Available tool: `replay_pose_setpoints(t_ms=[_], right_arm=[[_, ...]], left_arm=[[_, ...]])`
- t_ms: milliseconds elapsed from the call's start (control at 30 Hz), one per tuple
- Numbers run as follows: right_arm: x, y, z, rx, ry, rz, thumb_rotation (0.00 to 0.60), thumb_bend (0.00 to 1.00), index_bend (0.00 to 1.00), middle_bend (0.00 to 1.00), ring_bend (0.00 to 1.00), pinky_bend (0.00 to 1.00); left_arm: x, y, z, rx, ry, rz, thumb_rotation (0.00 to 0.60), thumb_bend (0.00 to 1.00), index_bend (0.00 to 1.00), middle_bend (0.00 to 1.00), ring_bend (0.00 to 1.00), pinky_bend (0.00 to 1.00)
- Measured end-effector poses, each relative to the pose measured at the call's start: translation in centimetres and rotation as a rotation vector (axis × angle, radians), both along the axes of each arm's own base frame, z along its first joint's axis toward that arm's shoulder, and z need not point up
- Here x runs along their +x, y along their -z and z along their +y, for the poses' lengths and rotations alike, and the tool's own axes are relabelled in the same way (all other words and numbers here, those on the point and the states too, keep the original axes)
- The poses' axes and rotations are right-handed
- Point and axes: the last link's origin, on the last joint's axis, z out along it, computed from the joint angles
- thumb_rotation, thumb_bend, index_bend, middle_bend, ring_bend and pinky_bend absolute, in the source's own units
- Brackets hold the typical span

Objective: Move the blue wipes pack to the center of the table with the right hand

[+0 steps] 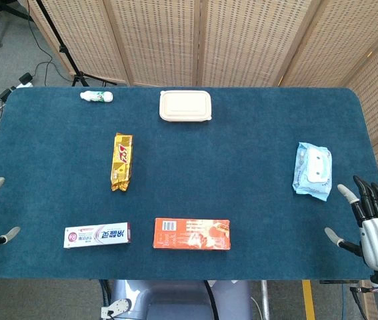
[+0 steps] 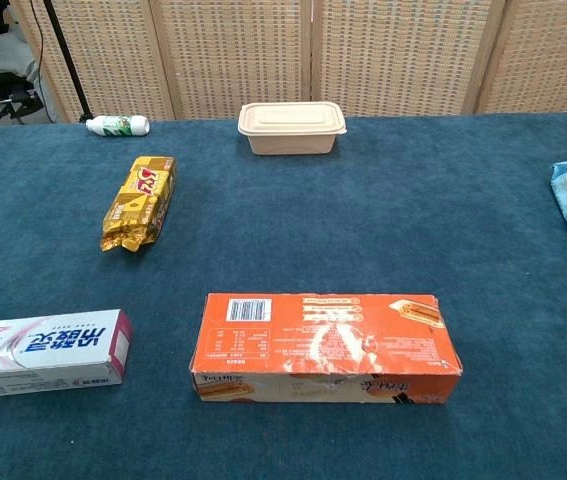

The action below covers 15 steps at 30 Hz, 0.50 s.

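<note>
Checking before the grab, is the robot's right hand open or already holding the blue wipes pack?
Open. The right hand sits at the table's near right edge with fingers spread and nothing in them; the blue wipes pack lies apart, just beyond it.

The head view looks steeply down from high above the near edge, taking in the whole surface (image 1: 255, 133). The chest view sits low and close, facing forward across it toward the screens. Both share the orange box (image 1: 192, 234) (image 2: 327, 346) and beige container (image 1: 185, 105) (image 2: 292, 127).
</note>
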Motion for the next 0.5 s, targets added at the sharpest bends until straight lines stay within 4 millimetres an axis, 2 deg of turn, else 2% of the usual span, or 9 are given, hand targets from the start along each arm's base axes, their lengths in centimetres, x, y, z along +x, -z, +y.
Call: replay_pose_setpoints(t_ms=[367,433,500], right_arm=[[-0.1,-0.01,0.1,0.009,0.003,-0.003,0.6,0.06,0.14,0.0,0.0,0.0],[-0.15,0.02,0.04,0.017,0.005,-0.012,0.6,0.09,0.14,0.0,0.0,0.0],[-0.26,0.05,-0.09,0.035,0.012,-0.032,0.6,0.17,0.14,0.0,0.0,0.0]], left_arm=[[0.11,0.21,0.09,-0.001,0.001,0.007,0.6,0.0,0.0,0.0,0.0,0.0],[0.18,0.32,0.17,-0.005,0.004,0.013,0.6,0.0,0.0,0.0,0.0,0.0],[0.18,0.5,0.27,-0.012,0.001,0.018,0.6,0.0,0.0,0.0,0.0,0.0]])
